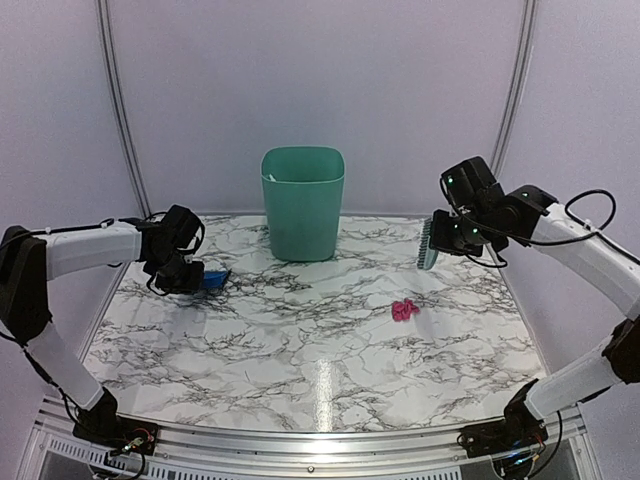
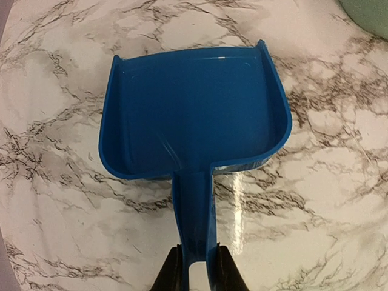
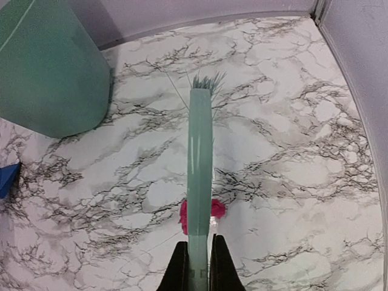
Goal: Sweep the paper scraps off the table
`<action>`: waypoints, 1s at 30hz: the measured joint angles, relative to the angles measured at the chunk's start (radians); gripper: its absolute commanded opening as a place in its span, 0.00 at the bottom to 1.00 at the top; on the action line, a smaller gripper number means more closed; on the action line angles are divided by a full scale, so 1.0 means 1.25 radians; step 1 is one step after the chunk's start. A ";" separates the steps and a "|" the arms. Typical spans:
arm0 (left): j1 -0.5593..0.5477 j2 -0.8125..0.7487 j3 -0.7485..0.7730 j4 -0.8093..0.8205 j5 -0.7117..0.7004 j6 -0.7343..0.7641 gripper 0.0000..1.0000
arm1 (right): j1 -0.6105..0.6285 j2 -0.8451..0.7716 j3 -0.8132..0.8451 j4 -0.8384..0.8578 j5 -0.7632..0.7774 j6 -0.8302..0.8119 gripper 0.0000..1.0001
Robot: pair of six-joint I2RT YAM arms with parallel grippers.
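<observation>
A green bin stands at the far side of your table, and pink paper scraps lie right of centre. Your left gripper clamps the blue dustpan low at the left. Your right gripper grasps the brush aloft over the scraps.

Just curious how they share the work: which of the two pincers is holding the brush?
The right pincer grips the green brush; the left pincer holds only the blue dustpan.

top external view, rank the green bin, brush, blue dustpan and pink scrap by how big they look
1. green bin
2. brush, seen edge-on
3. blue dustpan and pink scrap: about alike here, as only a corner of the dustpan shows
</observation>
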 measured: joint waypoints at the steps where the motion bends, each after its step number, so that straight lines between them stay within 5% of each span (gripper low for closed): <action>1: -0.012 -0.014 -0.011 -0.001 0.005 0.002 0.00 | -0.008 0.007 0.000 -0.012 0.003 -0.006 0.00; 17: -0.302 -0.104 -0.066 -0.008 0.097 0.091 0.00 | -0.034 0.191 0.026 -0.118 -0.031 -0.125 0.00; 30: -0.319 -0.213 0.006 -0.015 0.116 0.133 0.00 | -0.023 0.215 0.003 -0.111 -0.189 -0.152 0.00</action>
